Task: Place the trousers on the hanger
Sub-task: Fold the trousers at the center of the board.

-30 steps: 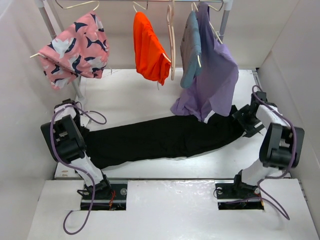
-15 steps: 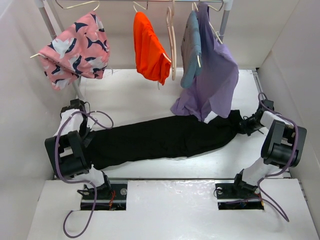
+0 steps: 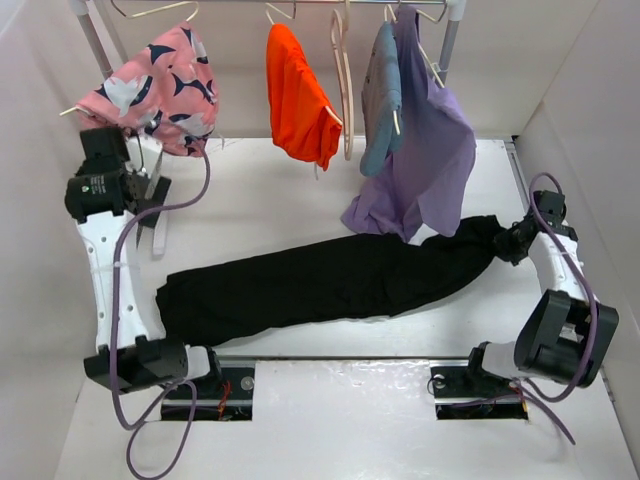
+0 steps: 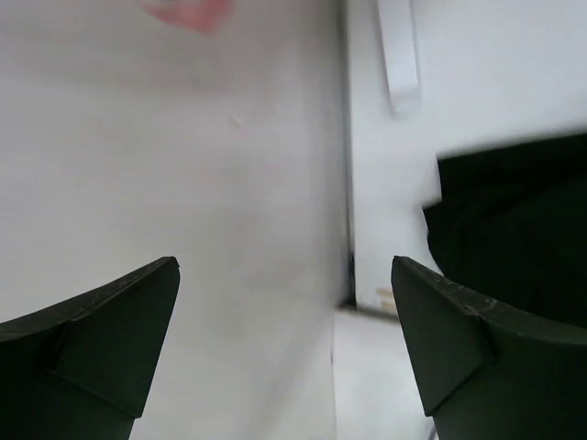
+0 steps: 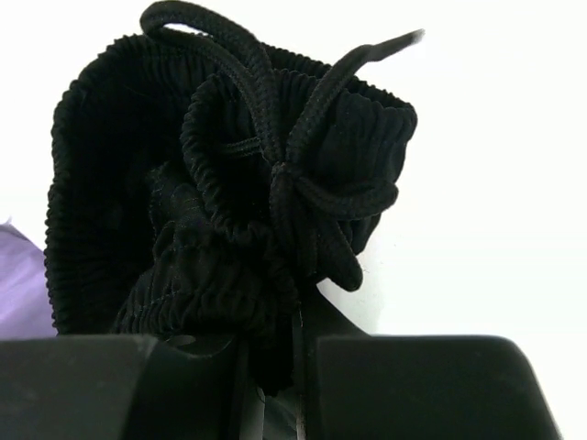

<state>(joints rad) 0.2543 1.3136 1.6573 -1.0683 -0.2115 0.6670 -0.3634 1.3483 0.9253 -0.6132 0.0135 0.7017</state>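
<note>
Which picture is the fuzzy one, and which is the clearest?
Left wrist view: fuzzy, the trousers soft-edged, a pink smear at top. Right wrist view: crisp on the drawstring, background washed out white. Top view: evenly lit, soft shadows.

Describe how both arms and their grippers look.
The left arm and right arm have white links, blocky black joint housings and loose purple cables looping alongside. The left gripper and right gripper have matte black fingers.
</note>
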